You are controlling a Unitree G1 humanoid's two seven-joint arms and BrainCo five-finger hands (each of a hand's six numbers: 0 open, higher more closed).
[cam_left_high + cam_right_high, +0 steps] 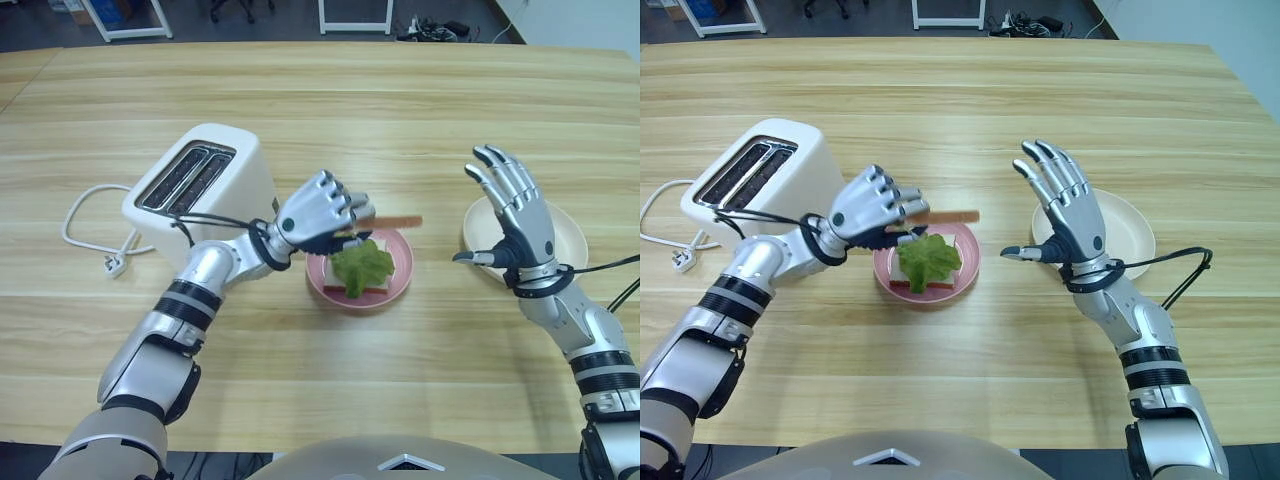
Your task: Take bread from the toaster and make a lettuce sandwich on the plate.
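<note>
A white toaster (pixel 200 190) with two empty slots stands at the left of the table. The pink plate (pixel 398 291) in the middle holds a bread slice with a green lettuce leaf (pixel 361 268) on top. My left hand (pixel 318 213) hovers just above the plate's left side, shut on a second bread slice (pixel 395 222) that it holds steeply tilted and edge-on over the lettuce. My right hand (pixel 513 210) is raised with fingers spread, open and holding nothing, in front of a cream bowl (pixel 572 235).
The toaster's white cable and plug (pixel 113 264) lie on the wood at the far left. The cream bowl (pixel 1135 232) sits right of the plate, partly hidden by my right hand.
</note>
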